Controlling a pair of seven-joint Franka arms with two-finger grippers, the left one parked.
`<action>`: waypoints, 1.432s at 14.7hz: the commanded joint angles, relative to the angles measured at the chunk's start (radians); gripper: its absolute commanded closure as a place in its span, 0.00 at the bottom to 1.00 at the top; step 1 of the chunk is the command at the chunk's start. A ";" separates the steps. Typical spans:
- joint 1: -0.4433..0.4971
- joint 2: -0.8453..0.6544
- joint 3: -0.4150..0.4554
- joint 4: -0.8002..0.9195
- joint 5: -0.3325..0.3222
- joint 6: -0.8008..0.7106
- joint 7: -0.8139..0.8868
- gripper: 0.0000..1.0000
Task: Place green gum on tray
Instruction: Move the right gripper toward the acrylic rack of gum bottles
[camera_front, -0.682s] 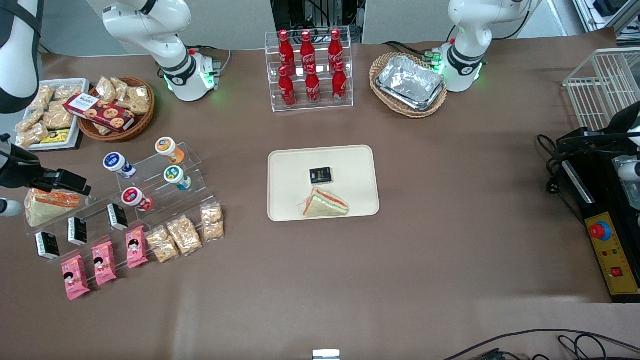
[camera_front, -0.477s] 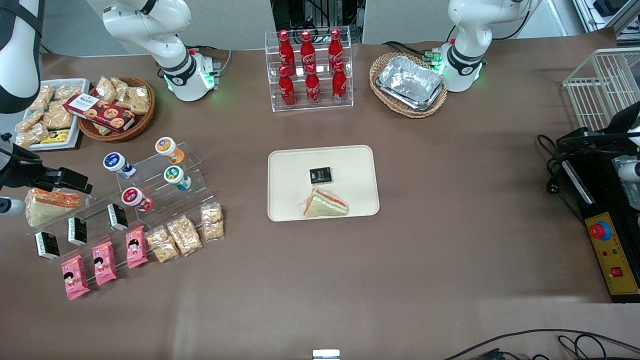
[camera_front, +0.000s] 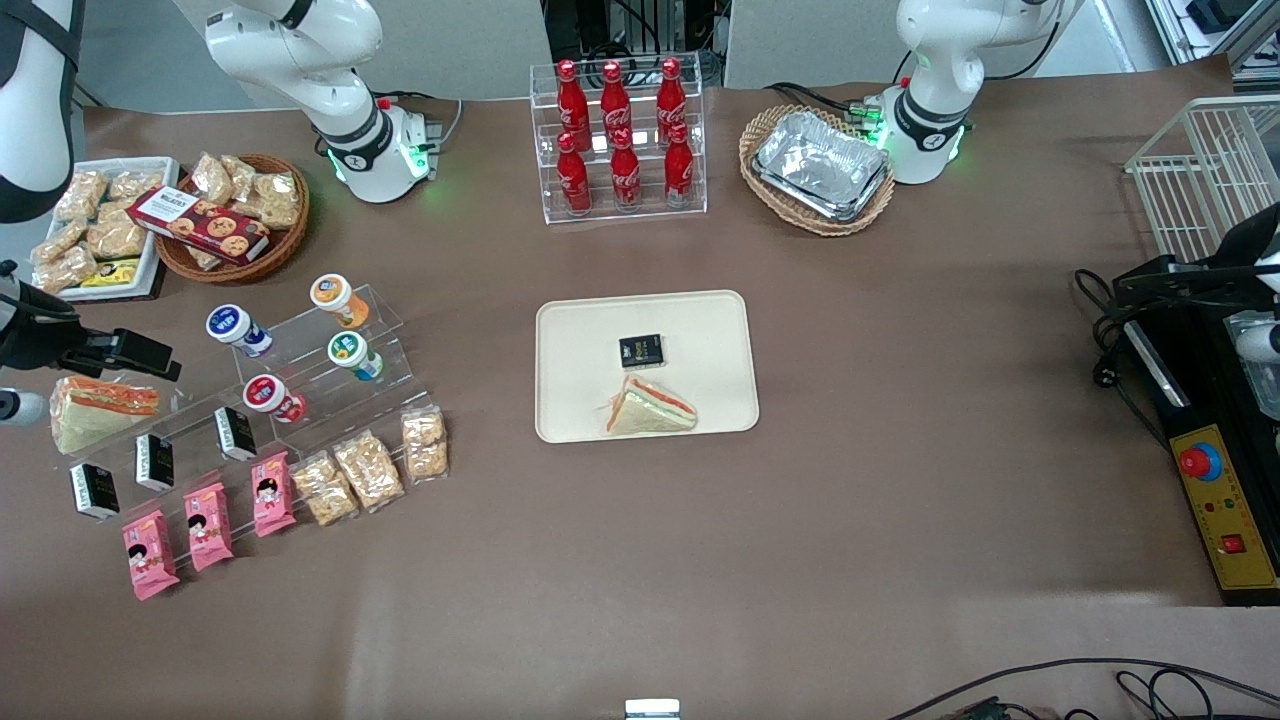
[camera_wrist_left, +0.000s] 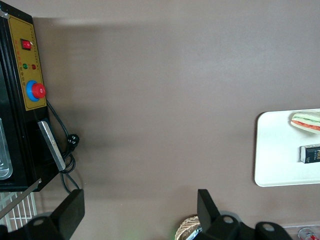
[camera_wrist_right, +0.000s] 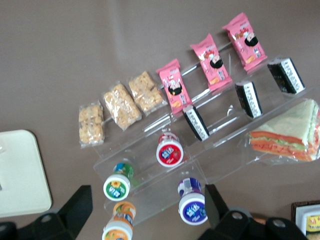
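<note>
- The gripper (camera_wrist_right: 145, 200) hangs spread wide and empty above the clear stepped stand (camera_front: 300, 385), holding nothing.
- The green gum (camera_front: 352, 354) sits on that stand, well apart from the tray (camera_front: 700, 320).
- The orange-lidded bottle (camera_front: 336, 296) and red-lidded bottle (camera_front: 270, 396) stand close by; a misaligned descent could knock or grab either.

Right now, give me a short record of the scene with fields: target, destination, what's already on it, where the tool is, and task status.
target: green gum, upright on the clear stepped stand, beside the orange-lidded bottle
destination: tray, mid-table
on destination: wrapped sandwich and small black packet
tool: right arm's tool is open, at the working arm's end of the table, above the sandwich on the stand
status: gum not yet grasped, not on tray
</note>
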 joint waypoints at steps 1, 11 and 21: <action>0.016 -0.050 0.007 -0.023 -0.036 -0.071 -0.001 0.00; 0.169 -0.294 0.019 -0.281 -0.038 0.043 0.125 0.00; 0.185 -0.324 0.021 -0.520 -0.041 0.272 0.054 0.00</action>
